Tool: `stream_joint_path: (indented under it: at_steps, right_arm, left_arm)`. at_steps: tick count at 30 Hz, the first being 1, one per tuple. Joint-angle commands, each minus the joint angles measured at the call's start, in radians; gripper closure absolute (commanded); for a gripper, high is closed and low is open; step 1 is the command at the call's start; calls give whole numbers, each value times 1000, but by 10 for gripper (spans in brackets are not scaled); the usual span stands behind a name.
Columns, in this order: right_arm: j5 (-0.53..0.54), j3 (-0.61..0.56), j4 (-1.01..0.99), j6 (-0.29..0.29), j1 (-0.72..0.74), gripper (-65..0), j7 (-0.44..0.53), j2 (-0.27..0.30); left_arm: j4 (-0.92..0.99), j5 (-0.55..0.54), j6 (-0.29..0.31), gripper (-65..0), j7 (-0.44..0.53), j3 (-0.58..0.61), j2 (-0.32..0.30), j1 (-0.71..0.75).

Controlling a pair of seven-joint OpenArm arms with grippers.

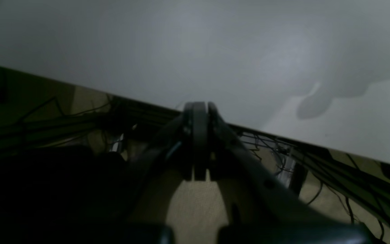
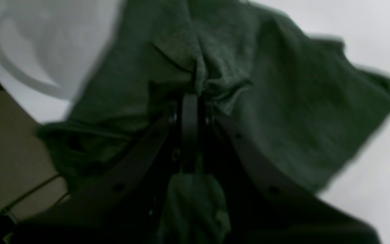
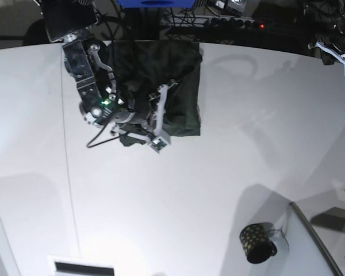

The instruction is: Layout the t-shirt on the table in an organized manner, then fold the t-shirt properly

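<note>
The dark green t-shirt (image 3: 172,75) lies crumpled at the far middle of the white table (image 3: 190,195). My right gripper (image 2: 190,100) is shut on a bunched fold of the t-shirt (image 2: 283,112), which spreads away to the right over the table (image 2: 367,37). In the base view the right arm (image 3: 98,100) reaches over the shirt's near left corner. My left gripper (image 1: 200,110) is shut with nothing in it, hanging over the table's edge (image 1: 215,51). The shirt does not show in the left wrist view.
A small dark gold-dotted mug (image 3: 257,242) stands at the near right, beside a grey tray-like panel (image 3: 313,241). A thin dark seam (image 3: 66,161) runs down the table's left side. Cables and dark equipment (image 3: 230,20) line the far edge. The left arm (image 3: 336,49) sits far right.
</note>
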State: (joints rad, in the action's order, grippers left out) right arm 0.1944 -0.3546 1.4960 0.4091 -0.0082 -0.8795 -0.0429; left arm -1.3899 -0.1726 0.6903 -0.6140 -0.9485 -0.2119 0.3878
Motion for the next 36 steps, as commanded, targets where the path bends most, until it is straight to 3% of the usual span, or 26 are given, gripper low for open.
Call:
stream_joint_path:
  at_steps: [1,9,23,28,36]
  right_arm:
    - [10,-8,12,1,24,-26,18,-13]
    - [10,-42,-33,1,118,-26,-22,-79]
    - [15,-41,-176,0,192,-33,7,-108]
    - [129,-47,-183,0,207,-33,10,-110]
    - [242,-225,-222,0,244,-38,115,-108]
  left_arm:
    - [-15,-9,8,0,18,-10,-19,6]
    - [-15,-9,8,0,18,-7,-19,6]
    - [-15,-9,8,0,18,-2,-14,-2]
    - [-15,-9,8,0,16,-2,-14,-2]
    - [-15,-9,8,0,15,-2,-14,-2]
